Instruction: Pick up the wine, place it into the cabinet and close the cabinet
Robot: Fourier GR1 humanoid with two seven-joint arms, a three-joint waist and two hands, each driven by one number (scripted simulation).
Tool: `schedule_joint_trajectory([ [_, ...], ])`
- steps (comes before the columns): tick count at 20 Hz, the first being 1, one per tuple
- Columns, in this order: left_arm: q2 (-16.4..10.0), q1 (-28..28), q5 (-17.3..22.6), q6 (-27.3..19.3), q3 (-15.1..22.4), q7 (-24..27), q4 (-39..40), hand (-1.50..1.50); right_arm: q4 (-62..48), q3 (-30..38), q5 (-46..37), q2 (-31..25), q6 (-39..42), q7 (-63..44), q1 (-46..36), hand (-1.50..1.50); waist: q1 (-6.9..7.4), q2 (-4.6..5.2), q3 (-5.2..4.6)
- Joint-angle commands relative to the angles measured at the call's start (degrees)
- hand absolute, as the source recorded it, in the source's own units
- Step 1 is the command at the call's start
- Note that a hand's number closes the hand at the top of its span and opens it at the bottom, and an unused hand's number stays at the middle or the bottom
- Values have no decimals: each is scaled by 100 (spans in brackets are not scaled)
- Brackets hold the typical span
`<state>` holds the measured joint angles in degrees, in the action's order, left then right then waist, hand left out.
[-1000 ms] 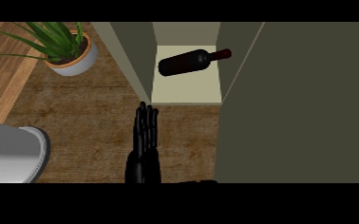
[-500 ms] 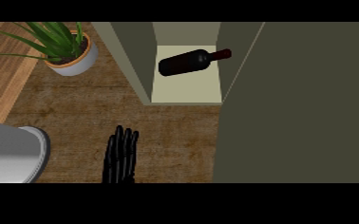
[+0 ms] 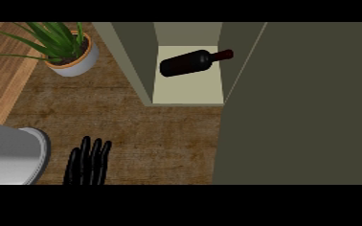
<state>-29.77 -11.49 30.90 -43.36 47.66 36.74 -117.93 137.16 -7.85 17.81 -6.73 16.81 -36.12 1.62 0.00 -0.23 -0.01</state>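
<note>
Wine bottle [image 3: 187, 63]: on its side on the cabinet [image 3: 185, 96] floor, nearer the back edge than the front.
Axis: runs across the cabinet's width, slightly skewed. The neck points to the right back corner, the base to the left wall.
Left hand [image 3: 88, 162]: my fingers are straight and hold nothing, at the counter's [image 3: 155, 129] near edge.
Door [image 3: 297, 105]: open, on the right.
Risk: a hard door swing could roll the bottle toward the front edge.
</note>
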Motion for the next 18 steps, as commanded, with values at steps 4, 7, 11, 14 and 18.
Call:
schedule_joint_trajectory([
  [4,-701,-893,480,650,-794,410,-471,-150,903,-751,612,196,-233,-719,594,150,32,-7,-7],
  [7,-803,-638,743,686,-1282,89,-663,-150,1162,-1137,731,152,-184,-938,682,150,-17,-9,-5],
  [11,-1133,-1024,1077,958,-1816,147,-844,-150,1412,-1785,434,-43,185,-820,702,150,-20,-32,-7],
  [14,-1301,-1406,1309,1447,-2176,357,-698,-150,1302,-2491,-17,231,-29,-781,631,150,15,-34,-15],
  [18,-1374,-1457,1549,1644,-2631,227,-679,-150,1170,-3184,-617,383,-268,-764,586,150,-30,-25,-9],
])
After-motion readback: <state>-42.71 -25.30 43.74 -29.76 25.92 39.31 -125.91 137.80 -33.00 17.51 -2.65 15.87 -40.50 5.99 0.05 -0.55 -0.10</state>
